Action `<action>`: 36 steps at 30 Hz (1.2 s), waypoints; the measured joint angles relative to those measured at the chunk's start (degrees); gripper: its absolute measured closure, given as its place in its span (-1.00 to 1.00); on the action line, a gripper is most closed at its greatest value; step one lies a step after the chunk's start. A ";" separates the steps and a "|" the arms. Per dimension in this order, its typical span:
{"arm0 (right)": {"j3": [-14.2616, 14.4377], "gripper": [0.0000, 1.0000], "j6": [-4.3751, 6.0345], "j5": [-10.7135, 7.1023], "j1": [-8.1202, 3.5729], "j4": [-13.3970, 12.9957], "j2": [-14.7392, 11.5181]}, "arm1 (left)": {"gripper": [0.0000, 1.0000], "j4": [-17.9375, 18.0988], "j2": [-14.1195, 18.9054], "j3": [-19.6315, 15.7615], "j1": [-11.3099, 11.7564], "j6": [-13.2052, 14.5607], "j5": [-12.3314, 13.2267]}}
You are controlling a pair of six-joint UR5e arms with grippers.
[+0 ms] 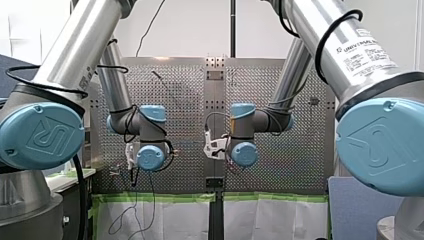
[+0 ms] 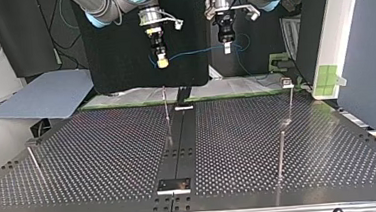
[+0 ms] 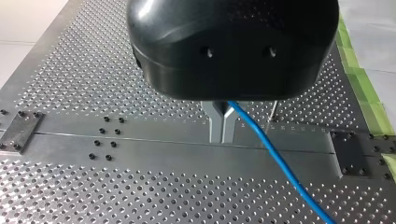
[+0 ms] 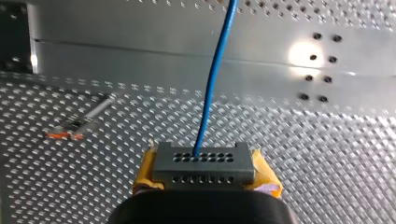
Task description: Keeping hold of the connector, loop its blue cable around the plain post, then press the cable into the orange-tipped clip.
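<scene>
Between the yellow pads (image 4: 145, 170) of my right arm's jaws sits the grey connector (image 4: 204, 164), clamped across its sides. The blue cable (image 4: 212, 79) leaves the connector's face and runs straight ahead of those jaws, over the table (image 4: 280, 140). Ahead of them and off to one side is the orange-tipped clip (image 4: 70, 132), well apart from the cable.

My left arm's jaws are drawn narrow. Their metal fingers (image 3: 216, 123) seem to pinch the cable, which trails away below them. A thin post (image 3: 274, 108) shows off to one side of them.

I judge the looping not yet begun, as the cable hangs free between the two pairs of jaws, above the table. The next move calls for lowering the cable beside the plain post and sweeping it round, with the connector clamped.

There is one connector, one cable and one clip. The top view shows four thin uprights (image 2: 166, 112), too slender to tell plain from tipped.
</scene>
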 joint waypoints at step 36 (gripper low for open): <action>-0.22 1.00 -0.42 0.04 1.13 1.59 4.12 | 1.00 -5.17 -9.06 -0.70 2.97 -0.35 2.28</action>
